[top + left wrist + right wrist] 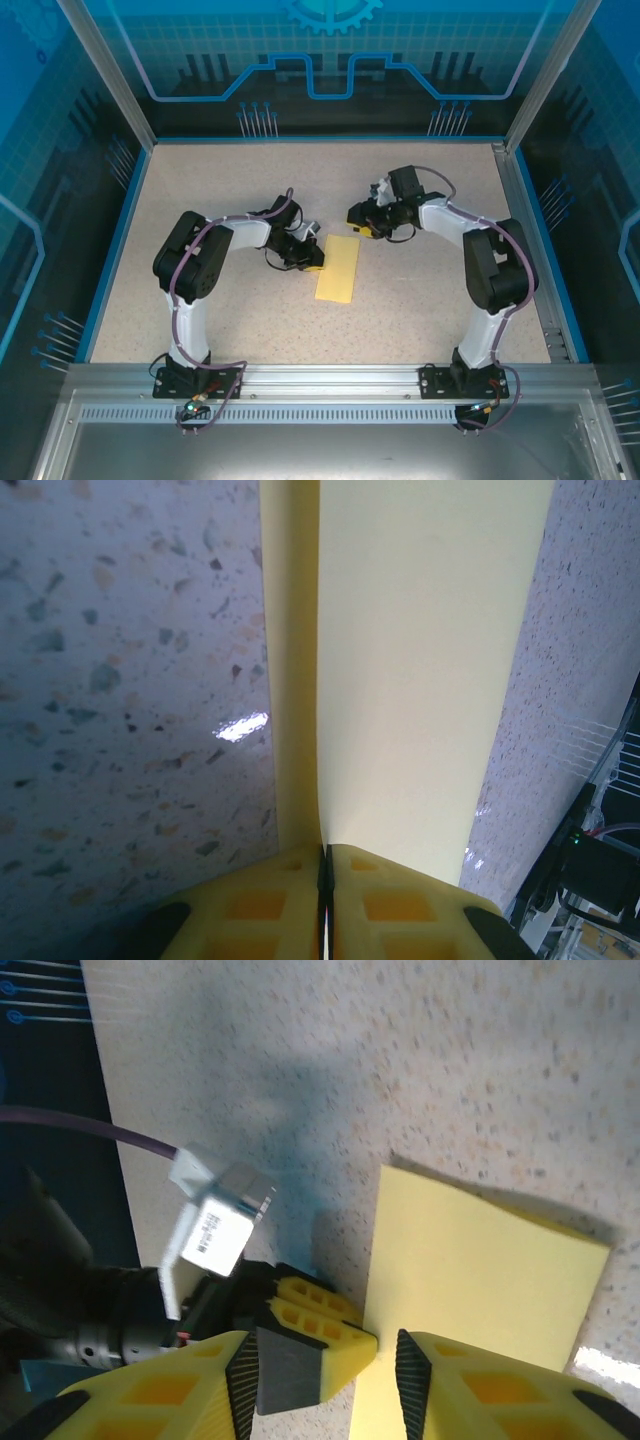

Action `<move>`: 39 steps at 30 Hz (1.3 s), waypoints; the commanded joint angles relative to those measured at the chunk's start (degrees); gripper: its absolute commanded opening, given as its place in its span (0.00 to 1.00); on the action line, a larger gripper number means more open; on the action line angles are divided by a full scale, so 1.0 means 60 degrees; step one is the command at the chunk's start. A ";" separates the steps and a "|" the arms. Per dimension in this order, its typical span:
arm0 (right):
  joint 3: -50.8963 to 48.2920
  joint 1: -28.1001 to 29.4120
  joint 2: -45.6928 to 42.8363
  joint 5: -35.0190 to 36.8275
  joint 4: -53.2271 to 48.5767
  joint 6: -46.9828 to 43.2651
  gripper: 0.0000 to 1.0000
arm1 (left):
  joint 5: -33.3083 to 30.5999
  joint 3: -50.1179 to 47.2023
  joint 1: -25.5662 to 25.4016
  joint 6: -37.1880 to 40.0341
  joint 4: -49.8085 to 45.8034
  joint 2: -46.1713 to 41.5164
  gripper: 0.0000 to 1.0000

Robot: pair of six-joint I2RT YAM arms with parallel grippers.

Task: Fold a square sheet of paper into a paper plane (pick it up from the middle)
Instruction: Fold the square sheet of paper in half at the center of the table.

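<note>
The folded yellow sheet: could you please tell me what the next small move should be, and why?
Probably bring the right gripper down to the right edge of the sheet: its jaws stand open in the air beyond the far corner, while the left gripper is shut on the sheet's left edge.

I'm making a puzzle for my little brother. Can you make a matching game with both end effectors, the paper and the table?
Things:
1. left end effector
2. right end effector
3. paper
4. table

Descriptions:
A. speckled beige
B. open, fingers apart
C. yellow, folded into a long rectangle
D. shut on the paper's edge

Pairs: 1-D, 2-B, 3-C, 4-A
</note>
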 commanded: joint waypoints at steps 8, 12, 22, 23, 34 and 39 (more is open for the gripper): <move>-0.0916 0.0639 0.0579 0.0442 0.0125 0.0280 0.43 | -0.0903 -0.0439 0.0011 0.0172 -0.0879 0.0400 0.13; -0.1085 0.0806 0.0892 0.0674 0.0180 0.0031 0.43 | -0.0886 -0.0446 0.0017 0.0185 -0.0858 0.0404 0.13; -0.1794 0.0821 0.0324 0.0372 0.1016 0.0050 0.43 | -0.0901 -0.0439 0.0003 0.0187 -0.0854 0.0433 0.13; -0.1887 0.0850 0.0154 0.0263 0.1195 0.0148 0.43 | -0.0898 -0.0453 0.0006 0.0188 -0.0851 0.0432 0.13; -0.2870 0.1119 0.0075 0.0238 0.1827 0.0782 0.43 | -0.0917 -0.0469 0.0012 0.0204 -0.0838 0.0457 0.13; -0.2904 0.1180 -0.0172 0.0233 0.1785 0.0730 0.43 | -0.0903 -0.0476 0.0005 0.0228 -0.0879 0.0491 0.13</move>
